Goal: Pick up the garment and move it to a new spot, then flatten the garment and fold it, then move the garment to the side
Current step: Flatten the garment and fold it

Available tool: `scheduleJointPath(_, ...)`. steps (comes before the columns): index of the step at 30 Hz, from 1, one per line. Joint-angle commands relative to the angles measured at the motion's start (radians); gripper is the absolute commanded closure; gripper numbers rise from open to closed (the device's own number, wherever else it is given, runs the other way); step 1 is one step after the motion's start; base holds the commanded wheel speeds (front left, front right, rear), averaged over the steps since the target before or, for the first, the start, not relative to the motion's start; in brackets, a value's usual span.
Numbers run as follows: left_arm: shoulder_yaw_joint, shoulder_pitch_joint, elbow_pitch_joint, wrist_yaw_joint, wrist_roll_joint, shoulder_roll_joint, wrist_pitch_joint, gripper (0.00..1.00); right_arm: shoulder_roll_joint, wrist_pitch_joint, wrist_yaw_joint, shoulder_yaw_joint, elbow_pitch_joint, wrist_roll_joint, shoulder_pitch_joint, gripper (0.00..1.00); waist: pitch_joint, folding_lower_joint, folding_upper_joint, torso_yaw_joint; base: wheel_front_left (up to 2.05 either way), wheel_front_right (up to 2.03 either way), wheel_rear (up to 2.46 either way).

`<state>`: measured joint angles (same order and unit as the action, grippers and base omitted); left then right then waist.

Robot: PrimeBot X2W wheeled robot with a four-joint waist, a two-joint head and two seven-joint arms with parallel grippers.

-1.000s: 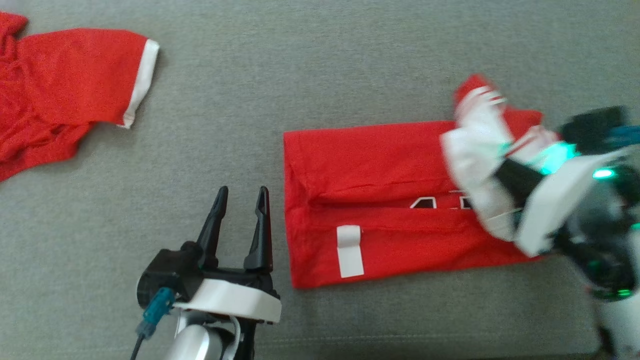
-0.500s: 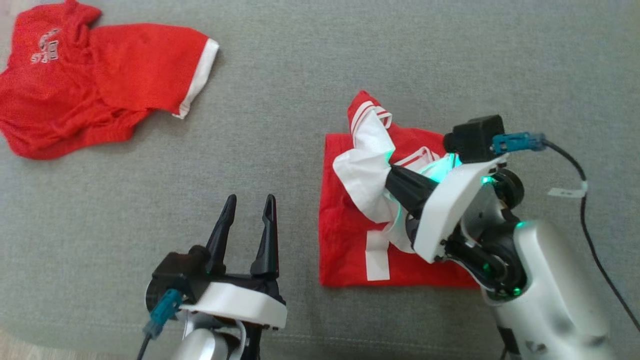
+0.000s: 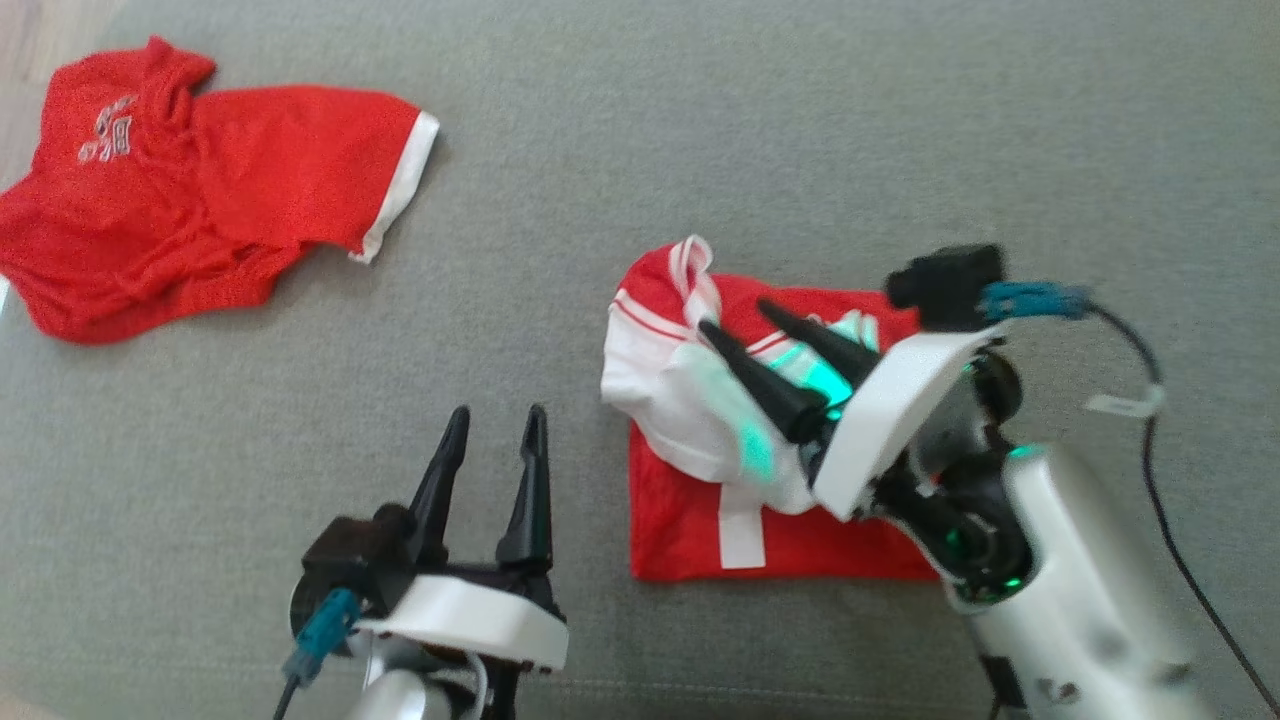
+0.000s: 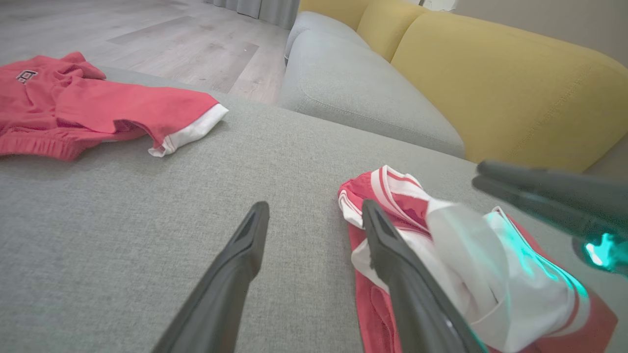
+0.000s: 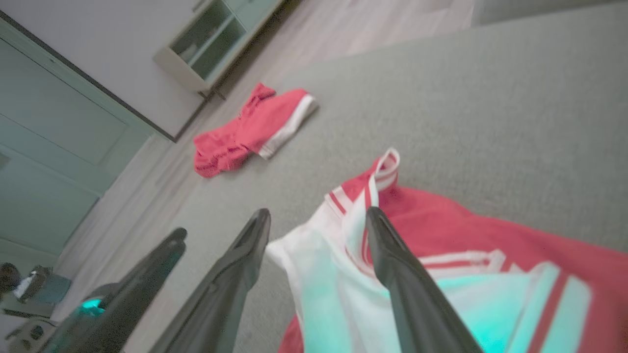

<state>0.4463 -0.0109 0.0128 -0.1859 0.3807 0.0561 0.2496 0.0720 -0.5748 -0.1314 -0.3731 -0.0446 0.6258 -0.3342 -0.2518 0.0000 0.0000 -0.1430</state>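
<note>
My right gripper [image 3: 735, 314] hangs spread over the folded red-and-white cloth jersey [image 3: 690, 520], my left gripper [image 3: 498, 410] spread beside it, and the bunched white flap, seemingly loose, could snag my fingertip and unfold.

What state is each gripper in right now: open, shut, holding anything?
Left gripper: open, holding nothing.
Right gripper: open, fingers spread over the folded red-and-white garment, gripping nothing.

Folded red-and-white cloth garment [image 3: 680, 530]: soft, matt knit. Grey woven couch surface [image 3: 800, 130]: coarse, matt. Crumpled red cloth shirt [image 3: 250, 180]: rough mesh-like weave.
</note>
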Motion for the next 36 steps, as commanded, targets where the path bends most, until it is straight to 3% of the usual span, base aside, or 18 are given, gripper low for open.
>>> scheduleJointPath(1,-0.034,0.005,-0.023,0.004,-0.008,-0.006,0.012,0.0,-0.022,0.024,0.001,0.001,0.064,0.01,-0.006,0.0,0.02,0.0,0.0,0.019,0.0,0.0,0.0)
scheduleJointPath(6,-0.057,0.025,-0.021,0.011,-0.018,-0.006,0.012,0.0,-0.019,0.064,0.001,0.106,0.18,-0.004,0.048,0.0,0.06,0.0,0.0,0.054,0.0,0.0,0.0)
scheduleJointPath(10,-0.077,0.046,-0.019,0.018,-0.026,-0.006,0.012,0.0,0.03,0.073,0.001,0.21,0.234,-0.031,0.114,0.0,0.086,0.0,0.0,0.077,0.0,0.0,0.0)
scheduleJointPath(17,-0.1,0.064,-0.016,0.031,-0.043,-0.006,0.012,0.0,0.167,0.16,0.001,0.315,0.183,-0.091,0.175,0.0,0.107,0.0,0.0,0.087,0.0,0.0,0.0)
scheduleJointPath(20,-0.106,0.067,-0.017,0.031,-0.046,-0.006,0.012,0.0,0.189,0.192,0.001,0.314,0.149,-0.102,0.179,0.01,0.107,0.0,0.0,0.084,0.0,0.0,0.0)
scheduleJointPath(21,-0.109,0.067,-0.018,0.031,-0.047,-0.006,0.012,0.0,0.194,0.207,0.001,0.31,0.131,-0.103,0.177,0.33,0.104,0.0,0.0,0.082,0.0,0.0,0.0)
scheduleJointPath(22,-0.111,0.067,-0.019,0.03,-0.049,-0.006,0.012,0.0,0.196,0.214,0.001,0.299,0.112,-0.091,0.175,0.76,0.102,0.0,0.0,0.078,0.0,0.0,0.0)
scheduleJointPath(23,-0.115,0.065,-0.021,0.03,-0.052,-0.006,0.012,0.0,0.211,0.224,0.001,0.263,0.077,-0.07,0.166,1.0,0.093,0.0,0.0,0.069,0.0,0.0,0.0)
scheduleJointPath(36,-0.176,0.047,0.005,0.048,-0.078,-0.006,0.012,0.0,0.221,0.32,0.001,-0.004,-0.18,0.005,0.059,1.0,0.057,0.0,0.0,0.01,0.0,0.0,0.0)
